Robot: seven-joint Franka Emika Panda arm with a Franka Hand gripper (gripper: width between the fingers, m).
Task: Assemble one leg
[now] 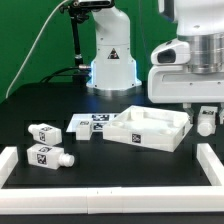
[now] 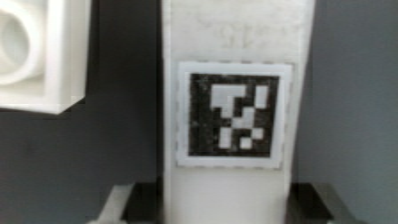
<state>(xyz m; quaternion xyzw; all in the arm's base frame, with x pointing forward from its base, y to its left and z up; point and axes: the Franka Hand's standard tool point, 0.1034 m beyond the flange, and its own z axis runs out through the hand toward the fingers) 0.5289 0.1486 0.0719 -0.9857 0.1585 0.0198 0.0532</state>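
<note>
Small white blocky plastic leg (image 1: 205,124) sitting directly between fingers of pale 2-finger gripper (image 1: 205,116), at exterior view's right, just beside large white square tray-like panel (image 1: 150,130). Leg face looking smooth and matte, carrying 1 square black-and-white tag (image 2: 228,110). Gripper pinching leg: dark pads (image 2: 128,205) pressing both sides, jaws parted only by leg's width. Another white tagged peg (image 1: 42,155) lying well apart at exterior view's left.

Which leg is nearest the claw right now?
The leg on the exterior view's right of the white panel, between the fingers of the claw. The others lie loose beyond the panel, toward the exterior view's left.
</note>
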